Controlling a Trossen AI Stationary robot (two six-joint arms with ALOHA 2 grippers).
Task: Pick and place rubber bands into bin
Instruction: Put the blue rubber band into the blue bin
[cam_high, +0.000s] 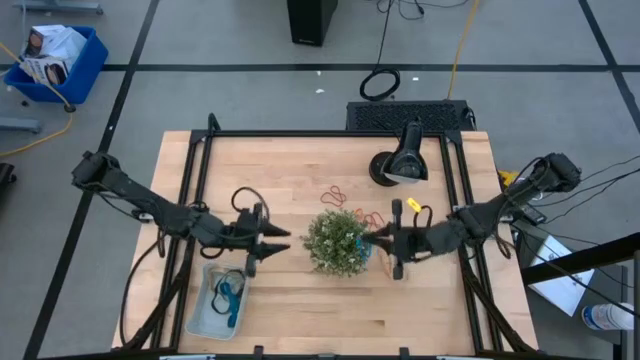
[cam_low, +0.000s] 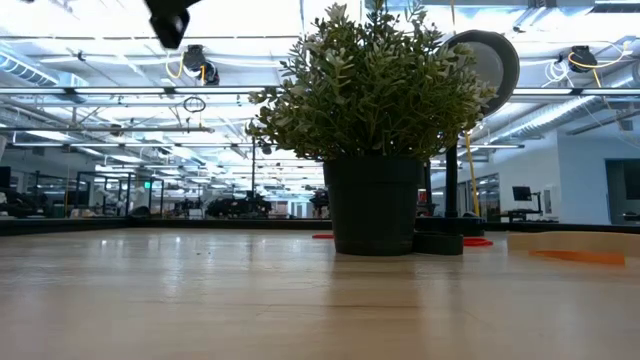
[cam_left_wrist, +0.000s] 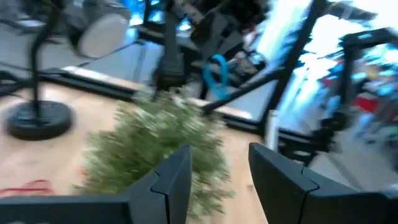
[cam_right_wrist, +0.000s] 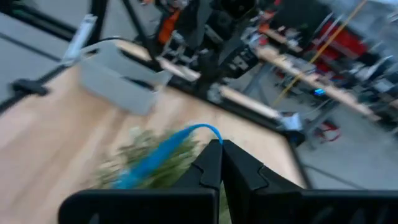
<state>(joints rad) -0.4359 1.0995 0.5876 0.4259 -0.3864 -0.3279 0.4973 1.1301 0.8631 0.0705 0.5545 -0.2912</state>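
Blue rubber band (cam_right_wrist: 163, 152) hangs pinched in the right claw (cam_high: 377, 238), whose fingers are clamped together on it just beside the plant (cam_high: 337, 242). This looks like the carry step. The bin (cam_high: 205, 316) sits across the counter (cam_high: 300, 330), beyond the plant, already holding bands. Left claw (cam_high: 283, 240) moves with fingers apart. Next comes clearing the plant or handing over.

Bright overhead light, wrist cams blurred

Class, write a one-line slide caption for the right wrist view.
Right gripper, shut on a blue rubber band, above the plant, pale bin beyond.
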